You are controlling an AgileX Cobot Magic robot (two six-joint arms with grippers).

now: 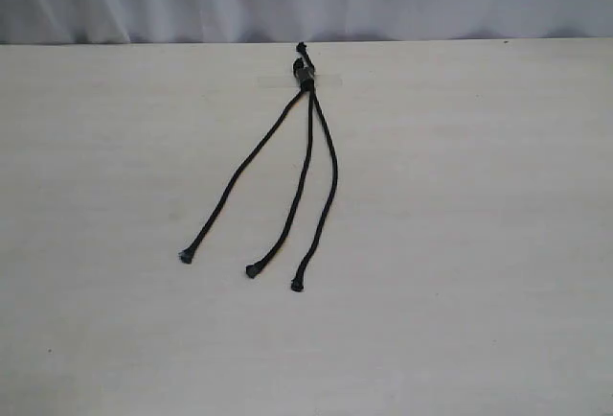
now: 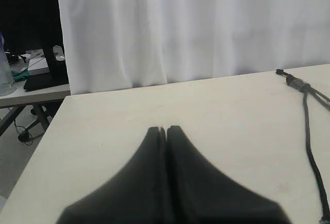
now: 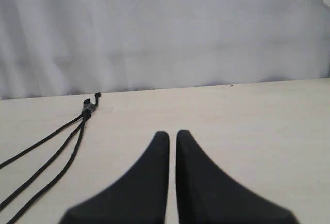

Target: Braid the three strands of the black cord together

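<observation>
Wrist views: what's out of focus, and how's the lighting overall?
Left wrist view: left gripper is a blurred dark mass up close; the curtain is bright, nearly blown out. Right wrist view: right gripper equally soft, black cord fairly crisp. Exterior view: flat, even light, no glare, hardly any shadow under the cord.
</observation>
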